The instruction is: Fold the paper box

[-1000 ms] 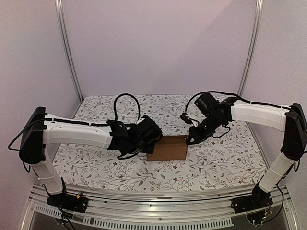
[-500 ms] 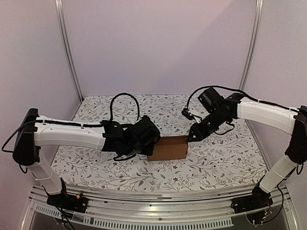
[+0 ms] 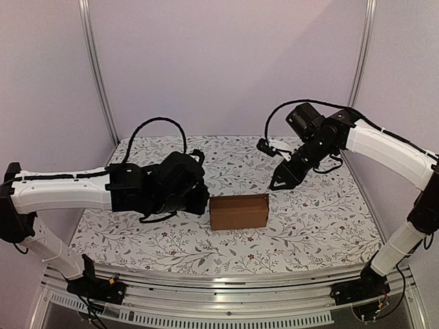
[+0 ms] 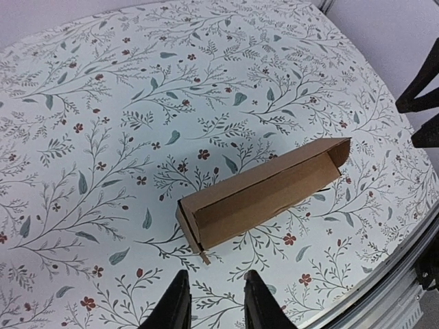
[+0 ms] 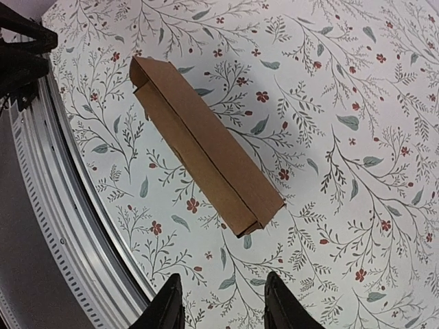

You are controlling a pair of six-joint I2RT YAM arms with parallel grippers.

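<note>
A cloth [image 3: 315, 219] covers the table, white and printed all over with grey-green leafy sprigs and small red flowers. It lies flat, and it reaches the back wall and the side walls. The walls [image 3: 226, 62] are plain pale panels with a faint lilac cast. Two slim metal posts [image 3: 98, 75] rise at the back corners, each leaning slightly outward. A ribbed aluminium rail [image 3: 226, 291] runs along the near edge, and the two arm bases are bolted to it.

The paper box [image 3: 239, 211] lies on the cloth a little forward of the middle, with its long side facing the rail. It is plain brown cardboard in a narrow oblong shape, and nothing touches it. In the left wrist view a small tab pokes out at the bottom of its near end.

The left gripper [image 4: 214, 305] hangs raised beside the left end of the box, clear of it, with its fingers apart and nothing between them. The right gripper [image 5: 223, 305] hangs in the air above and behind the right end of the box. Its fingers are also spread and empty. Black cables loop over both wrists.
</note>
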